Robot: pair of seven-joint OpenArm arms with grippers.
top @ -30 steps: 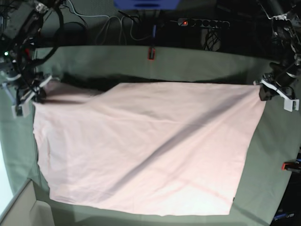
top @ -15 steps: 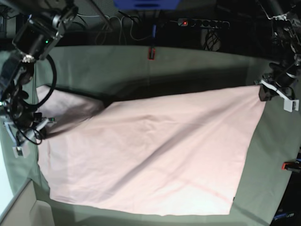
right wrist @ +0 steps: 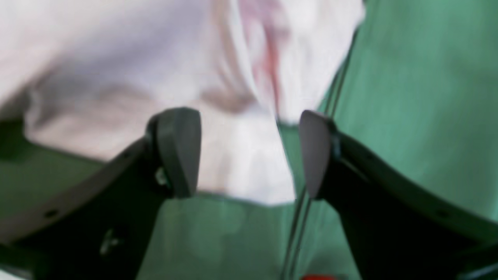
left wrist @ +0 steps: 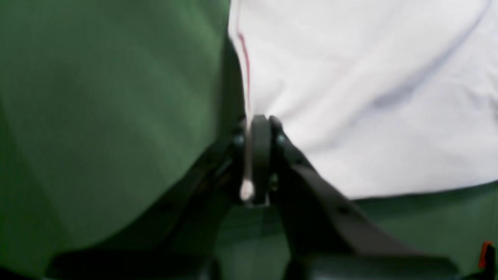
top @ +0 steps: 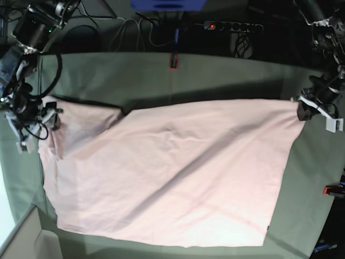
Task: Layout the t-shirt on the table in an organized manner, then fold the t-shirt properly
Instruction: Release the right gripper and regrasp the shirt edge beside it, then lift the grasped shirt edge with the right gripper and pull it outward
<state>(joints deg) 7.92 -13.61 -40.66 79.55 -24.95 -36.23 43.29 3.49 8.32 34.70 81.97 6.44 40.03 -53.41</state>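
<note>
Pink t-shirt (top: 172,172) spread, plain-side-up, on table (top: 215,75).

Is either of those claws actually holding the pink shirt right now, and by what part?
Yes: the left gripper is shut on the t-shirt, pinching its corner edge. The right gripper is open and holds nothing.

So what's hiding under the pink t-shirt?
Only the green table shows around the t-shirt, which lies spread flat on it. No bump suggests anything beneath, but the cloth covers that patch, so nothing under it can be seen.
</note>
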